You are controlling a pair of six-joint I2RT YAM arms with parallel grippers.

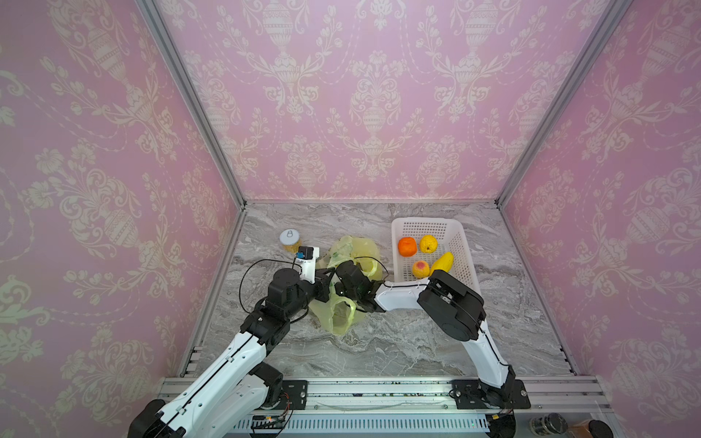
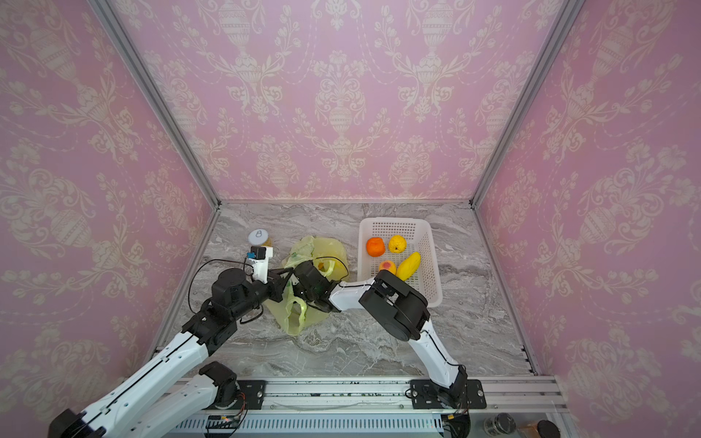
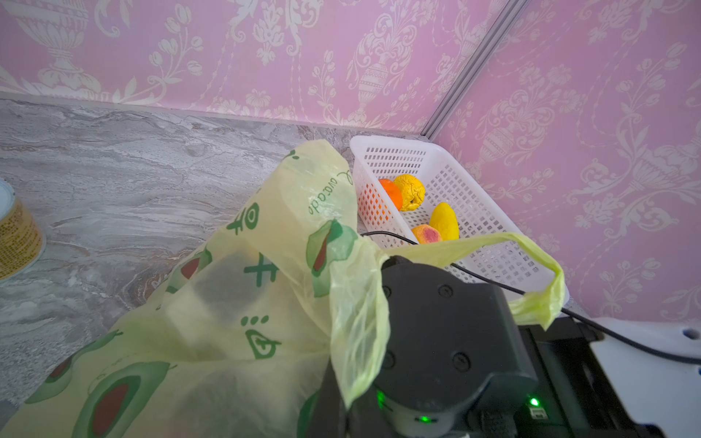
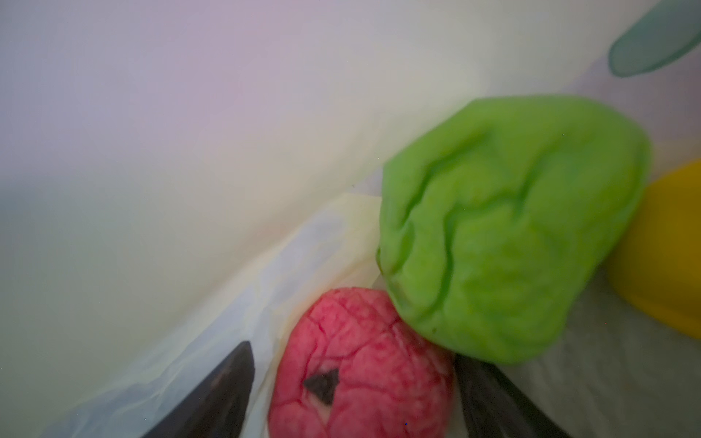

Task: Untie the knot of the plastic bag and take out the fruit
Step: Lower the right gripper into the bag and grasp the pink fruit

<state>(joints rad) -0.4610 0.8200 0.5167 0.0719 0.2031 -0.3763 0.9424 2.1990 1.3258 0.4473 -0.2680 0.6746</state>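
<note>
The yellow-green plastic bag (image 1: 351, 248) (image 3: 246, 265) lies mid-table in both top views. My left gripper (image 1: 329, 278) (image 3: 343, 409) is shut on its rim and holds the mouth up. My right gripper (image 4: 352, 356) reaches inside the bag, open, its dark fingers (image 4: 223, 383) on either side of a red knobbly fruit (image 4: 360, 379), with a gap on one side. A green knobbly fruit (image 4: 508, 227) and a yellow fruit (image 4: 667, 246) lie just beyond. A loose loop handle (image 3: 538, 299) drapes over my right wrist. The knot is out of view.
A white perforated basket (image 1: 428, 223) at the back right holds an orange (image 1: 407, 246), a lemon (image 1: 428, 243), a peach (image 1: 420, 269) and a long yellow fruit (image 1: 443, 261). A white-lidded jar (image 1: 290, 240) stands behind my left gripper. Pink walls enclose three sides.
</note>
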